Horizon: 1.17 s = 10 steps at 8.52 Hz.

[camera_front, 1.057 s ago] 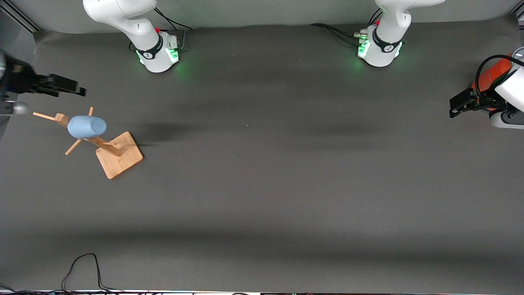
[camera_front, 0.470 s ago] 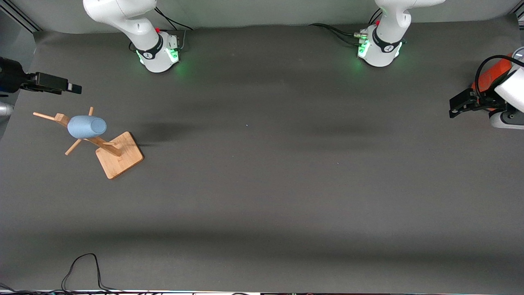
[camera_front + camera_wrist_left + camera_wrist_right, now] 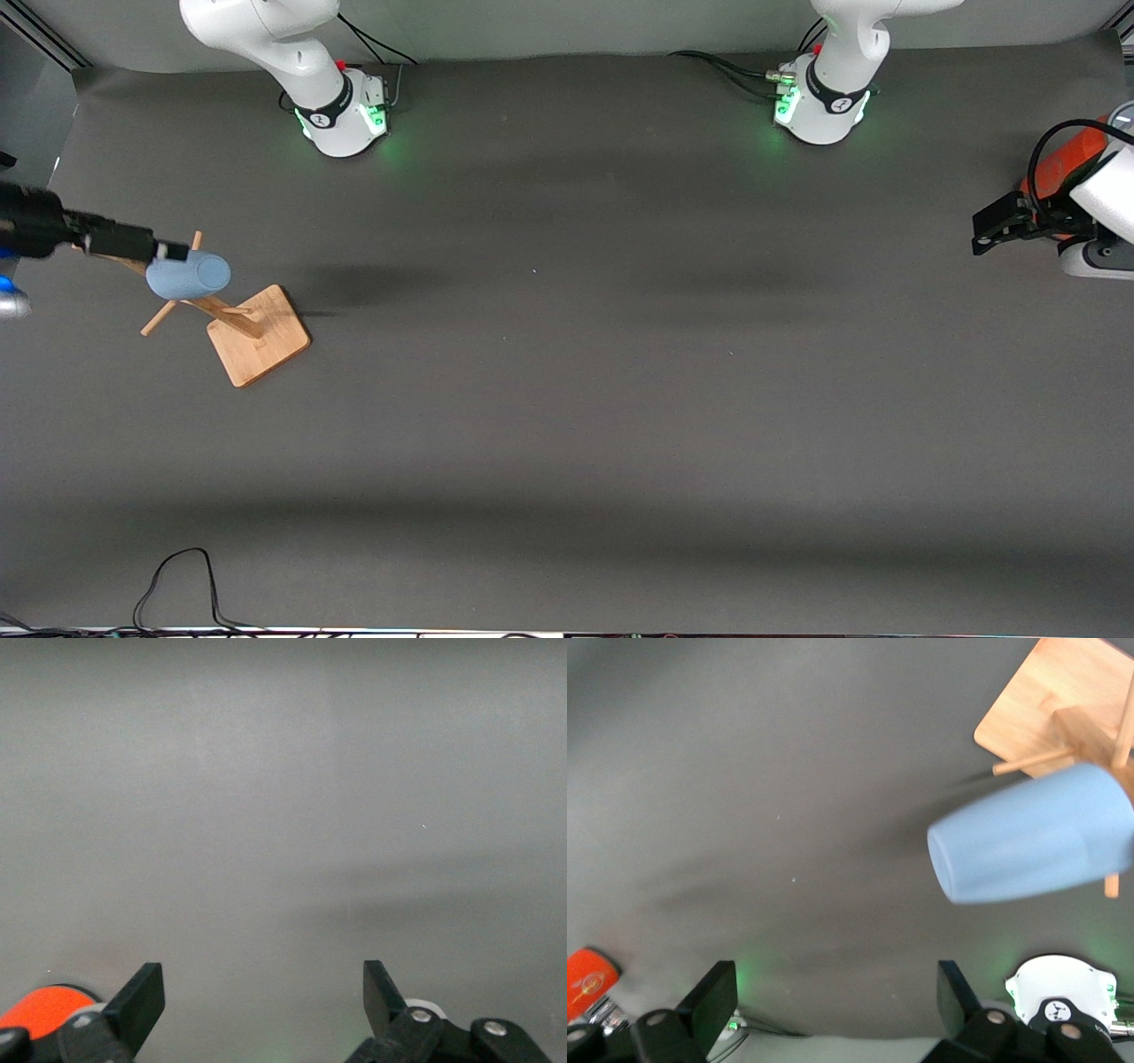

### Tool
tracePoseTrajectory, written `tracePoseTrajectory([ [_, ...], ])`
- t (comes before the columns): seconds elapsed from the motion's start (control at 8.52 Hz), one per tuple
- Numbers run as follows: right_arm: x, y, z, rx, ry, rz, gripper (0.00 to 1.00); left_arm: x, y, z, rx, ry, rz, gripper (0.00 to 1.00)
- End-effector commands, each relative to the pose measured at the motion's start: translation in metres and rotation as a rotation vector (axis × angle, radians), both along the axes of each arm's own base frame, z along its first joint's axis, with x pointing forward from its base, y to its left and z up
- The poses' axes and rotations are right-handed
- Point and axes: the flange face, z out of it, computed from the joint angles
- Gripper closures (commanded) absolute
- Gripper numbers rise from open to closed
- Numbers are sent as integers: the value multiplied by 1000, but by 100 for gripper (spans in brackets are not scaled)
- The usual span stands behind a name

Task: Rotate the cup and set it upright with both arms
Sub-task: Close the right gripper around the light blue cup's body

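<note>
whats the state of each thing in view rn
cup: hung on its side on a peg of the rack, not gripped
wooden rack: standing on the table
right tool: open, beside the cup
left tool: open, empty, waiting at its end of the table
orange casing: part of the left arm

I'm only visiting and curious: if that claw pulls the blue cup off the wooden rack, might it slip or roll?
Probably somewhat slippery: the cup looks smooth and tapered, so the open right gripper beside it could slide. It hangs sideways on the wooden rack; dropped, it would likely roll in a curve. It seems rigid.
</note>
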Motion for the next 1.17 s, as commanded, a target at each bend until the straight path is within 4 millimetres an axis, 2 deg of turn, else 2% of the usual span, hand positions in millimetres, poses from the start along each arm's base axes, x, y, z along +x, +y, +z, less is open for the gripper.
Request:
tracePoseTrajectory([
  [0.0,32,7,-19,-53,46,-38,0,-1,0,5,5,6,-14,0],
  [0.12,32,2,-27,-112,102,-135,0,-1,0,5,5,7,-14,0],
  [0.23,38,8,-34,-166,137,-247,0,-1,0,5,5,7,-14,0],
  [0.35,36,6,-37,-187,160,-287,0,-1,1,5,7,6,-12,0],
  [0.59,23,4,-45,-284,266,-376,0,-1,1,4,7,8,-12,0],
  [0.7,16,0,-60,-291,322,-404,0,-1,1,4,5,8,-12,0],
  [1.06,-7,-20,-82,-275,400,-429,0,-1,1,4,5,10,-12,0],
])
